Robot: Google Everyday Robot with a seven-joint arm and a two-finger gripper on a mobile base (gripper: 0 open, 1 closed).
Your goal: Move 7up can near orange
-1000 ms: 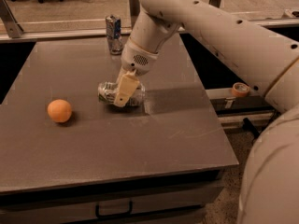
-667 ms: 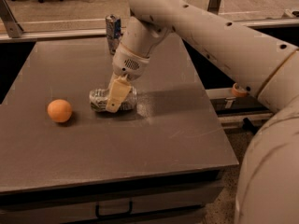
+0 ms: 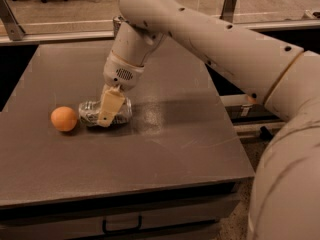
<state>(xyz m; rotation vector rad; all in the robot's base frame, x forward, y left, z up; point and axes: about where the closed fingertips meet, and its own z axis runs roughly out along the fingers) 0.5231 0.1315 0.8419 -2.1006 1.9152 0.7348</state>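
1 step left, by my read: seat the can and finish letting go. Claw (image 3: 110,115) is low over the table (image 3: 165,154), opening around the can (image 3: 89,113). 1 cream finger (image 3: 111,104) crosses the can's front, the other is hidden behind it.

Can lies on its side, running left-right through the claw, with its left end poking out. Orange (image 3: 64,119) sits just left of the claw, right beside that end. Can't tell if they touch, only a sliver of shadow shows between them. Near enough for the task, I'd say.

How you finish cleanly:
- Don't push any further left of the claw. The orange is round and will likely roll off if the can nudges it.
- Can't tell whether the can rests on the table or hangs just above it. Ease down until it's seated before you open further, so there's 0 drop.
- Open slowly. A can lying like this probably rolls toward the front or back of the claw if a finger drags it.
- Lift straight up, with no sideways motion until the fingers clear the can.
- Don't squeeze again, the can looks thin and dented.
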